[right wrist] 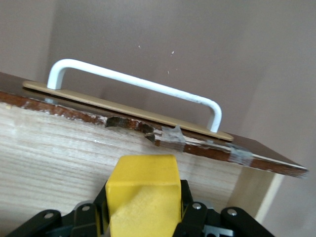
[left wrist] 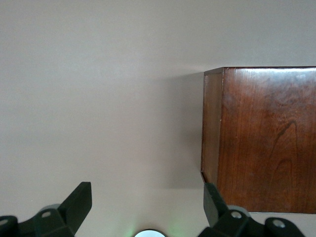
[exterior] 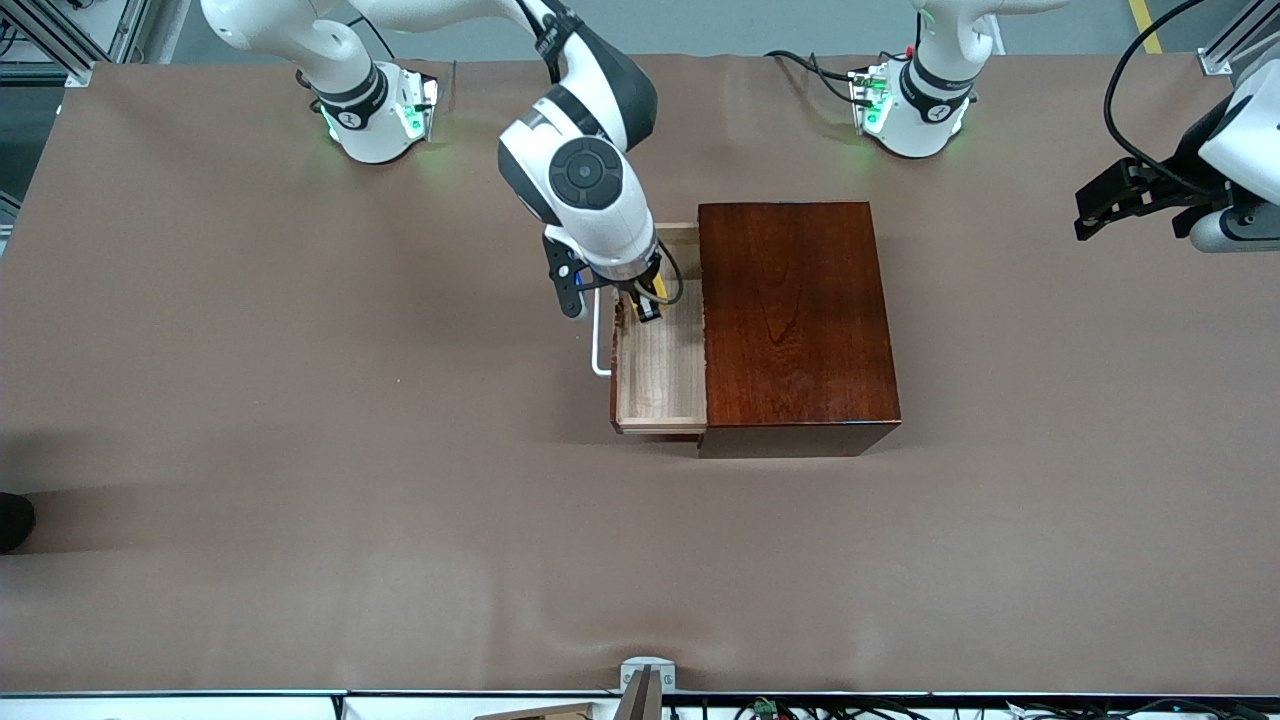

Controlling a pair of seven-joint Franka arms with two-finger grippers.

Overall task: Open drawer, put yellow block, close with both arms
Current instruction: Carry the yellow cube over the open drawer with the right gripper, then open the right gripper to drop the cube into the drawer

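Observation:
The drawer [exterior: 660, 375] stands pulled out of the dark mahogany box [exterior: 795, 320] toward the right arm's end of the table, its white handle [exterior: 598, 345] on the front. My right gripper [exterior: 648, 305] hangs over the drawer's light wood tray, shut on the yellow block [exterior: 650, 299]. In the right wrist view the yellow block [right wrist: 143, 195] fills the space between the fingers, with the drawer front and white handle [right wrist: 143, 86] past it. My left gripper [exterior: 1120, 205] waits in the air at the left arm's end of the table, open and holding nothing, fingers [left wrist: 79, 202] spread wide.
Brown table covering [exterior: 300, 450] spreads all round the box. The arm bases [exterior: 385, 115] glow green along the table's edge farthest from the front camera. A corner of the box [left wrist: 266, 140] shows in the left wrist view.

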